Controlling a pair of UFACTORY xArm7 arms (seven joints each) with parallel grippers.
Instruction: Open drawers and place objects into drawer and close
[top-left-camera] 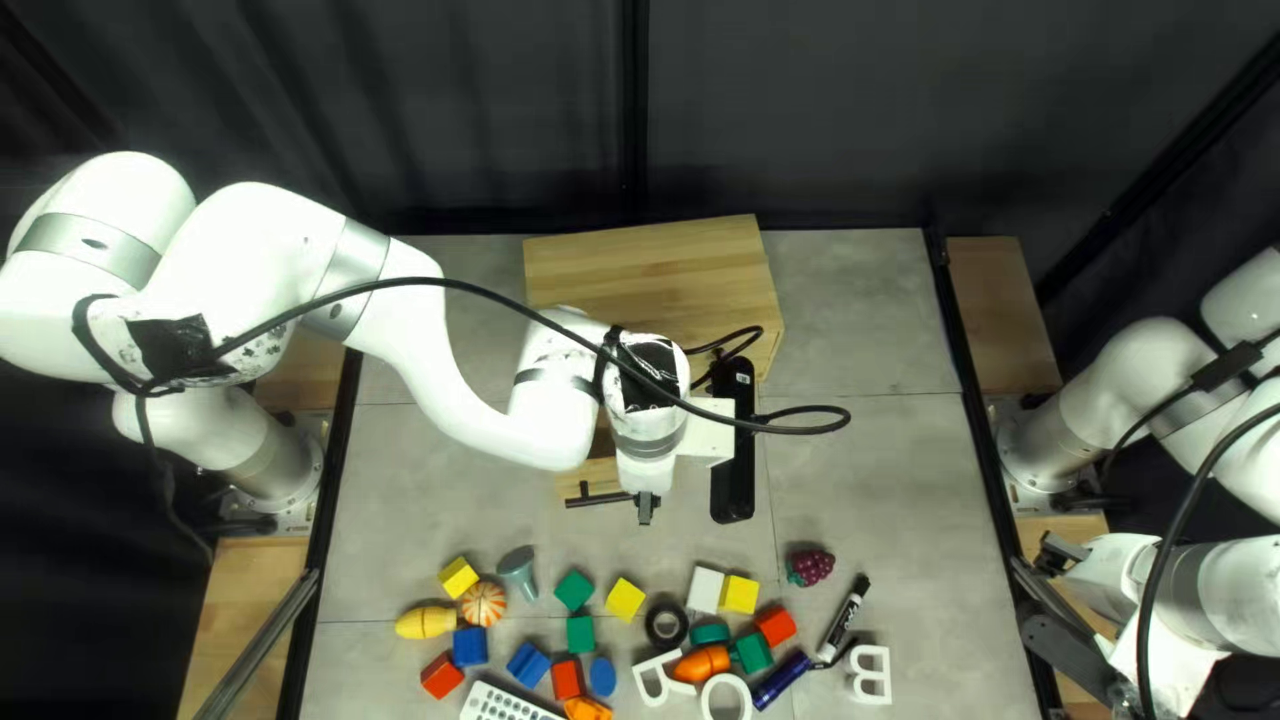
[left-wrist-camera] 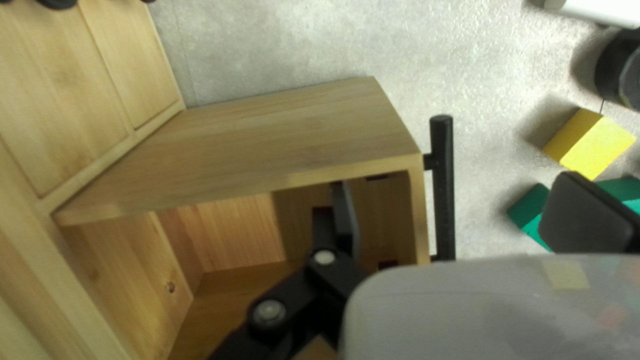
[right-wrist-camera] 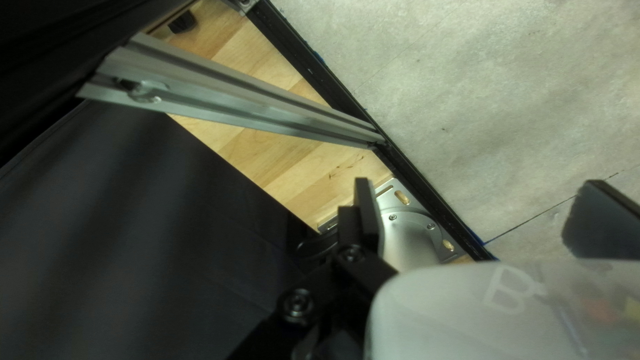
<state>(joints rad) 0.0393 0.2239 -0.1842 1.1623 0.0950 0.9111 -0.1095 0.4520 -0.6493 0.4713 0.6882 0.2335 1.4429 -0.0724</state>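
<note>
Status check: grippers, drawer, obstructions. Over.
Left gripper open over drawer front, holding nothing. Right gripper open and empty, near its base. Drawer pulled out. Yellow block beyond handle, not blocking closing.

**Grey table, dark curtain**

A dark curtain (top-left-camera: 827,107) hangs in soft folds behind the table (top-left-camera: 860,320), split by a black upright strip (top-left-camera: 636,107). The tabletop is pale, mottled grey, crossed by thin seams (top-left-camera: 867,395). Black rails (top-left-camera: 980,440) run down both sides, with light wood (top-left-camera: 1000,314) outside them. In the right wrist view, a silver bar (right-wrist-camera: 253,103) slants across the wood to a rail. The tabletop is brightly lit, the curtain dim.
</note>
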